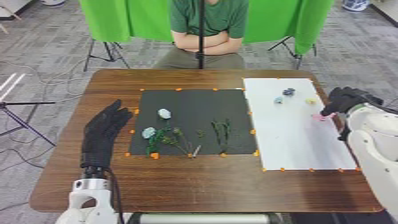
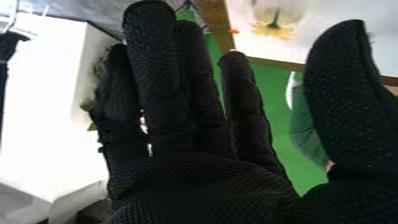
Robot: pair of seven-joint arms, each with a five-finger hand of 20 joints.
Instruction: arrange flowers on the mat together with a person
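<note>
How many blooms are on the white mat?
4, on its far half: dark blue, pale blue, yellow right of both, pink nearest, by the right hand, which may hide others.

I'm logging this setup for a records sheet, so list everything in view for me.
Table: one, brown, centre
Black mat: one, on the table's left and middle
White mat: one, right of it
Orange tape: several pieces, along mat edges
Pale flowers: two, bluish white, black mat's left part
Stems: several, green, black mat's near half
Dark blue flower: one, white mat, far part
Light blue flower: one, beside it
Yellow flower: one, white mat's right side
Pink flower: one, nearer, by the right hand
Curtain: green, behind
Floor: grey
Left hand: one, black, left of black mat
Right hand: one, black, white mat's right edge
</note>
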